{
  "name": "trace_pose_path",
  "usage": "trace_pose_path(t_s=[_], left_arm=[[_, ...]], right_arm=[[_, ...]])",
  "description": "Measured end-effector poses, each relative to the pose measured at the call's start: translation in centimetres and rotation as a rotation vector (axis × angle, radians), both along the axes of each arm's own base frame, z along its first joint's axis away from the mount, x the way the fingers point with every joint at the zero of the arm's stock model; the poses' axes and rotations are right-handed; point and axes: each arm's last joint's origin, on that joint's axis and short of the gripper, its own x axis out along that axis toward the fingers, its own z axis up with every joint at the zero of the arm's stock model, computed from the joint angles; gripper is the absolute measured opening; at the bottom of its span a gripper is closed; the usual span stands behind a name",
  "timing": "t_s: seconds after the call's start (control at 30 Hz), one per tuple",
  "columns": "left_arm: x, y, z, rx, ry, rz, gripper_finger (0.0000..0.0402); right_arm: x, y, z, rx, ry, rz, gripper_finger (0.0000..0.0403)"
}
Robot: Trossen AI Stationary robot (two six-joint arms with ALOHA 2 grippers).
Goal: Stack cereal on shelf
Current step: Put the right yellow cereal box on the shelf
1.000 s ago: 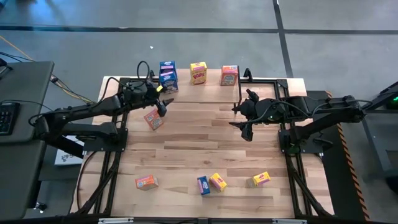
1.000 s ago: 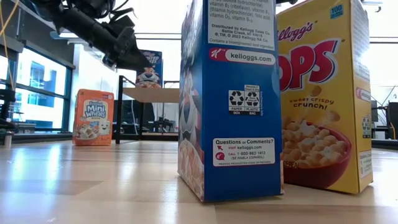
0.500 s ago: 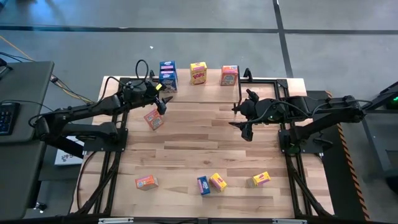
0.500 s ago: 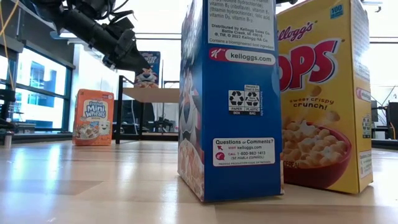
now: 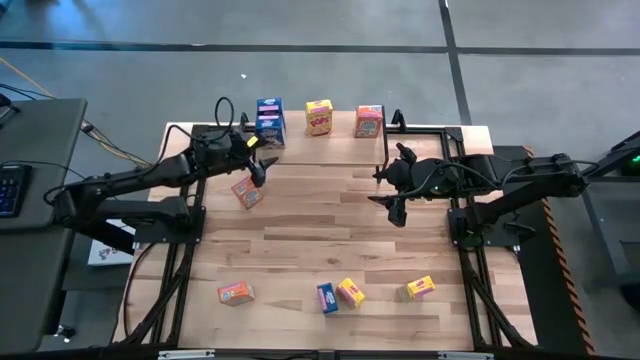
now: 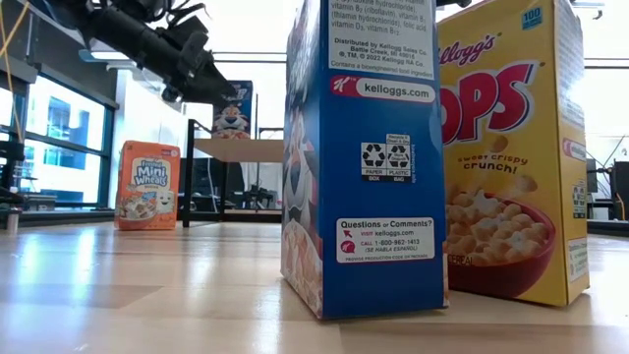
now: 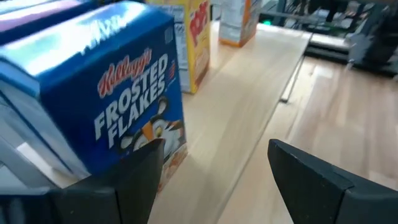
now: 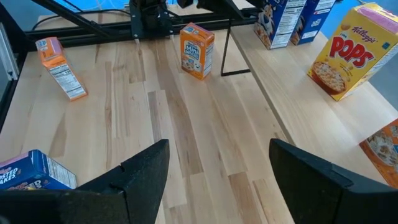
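Now, your scene:
Left end effector [image 5: 258, 160]: spread, beside the blue box [image 5: 270, 130] on the shelf [image 5: 340, 130], table's 11 o'clock.
Right end effector [image 5: 388, 190]: spread, hovering mid-table.
Loose boxes: 6 o'clock.

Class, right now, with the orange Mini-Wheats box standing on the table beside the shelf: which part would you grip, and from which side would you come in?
Grip the upper part of the orange Mini-Wheats box, fingers on its two broad printed faces, coming down from above. It stands upright and free, so its thin depth probably fits an open tool. The left tool hangs nearest.
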Motion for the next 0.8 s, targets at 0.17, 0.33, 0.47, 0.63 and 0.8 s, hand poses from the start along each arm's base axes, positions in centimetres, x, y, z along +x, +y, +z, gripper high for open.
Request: trace_pose_path(t_s=[0.17, 0.33, 0.47, 0.63, 0.8], left_arm=[[-0.3, -0.8, 0.7, -0.018, -0.054, -0.054, 0.028], [-0.4, -1.9, 1.3, -0.043, -0.107, -0.107, 0.028], [-0.5, -2.8, 1.6, -0.055, -0.132, -0.144, 0.028], [-0.2, -3.6, 1.7, -0.058, -0.134, -0.192, 0.028], [-0.1, -4.0, 1.7, -0.058, -0.133, -0.209, 0.028]], right_arm=[[0.0, 0.1, 0.0, 0.028, -0.003, 0.003, 0.0268], [0.0, 0.3, 0.0, 0.159, -0.011, 0.013, 0.0268], [0.0, 0.7, -0.1, 0.252, -0.01, 0.032, 0.0268], [-0.2, 1.8, -0.2, 0.309, 0.007, 0.056, 0.0268], [-0.8, 3.2, -0.6, 0.362, 0.079, 0.128, 0.0268]])
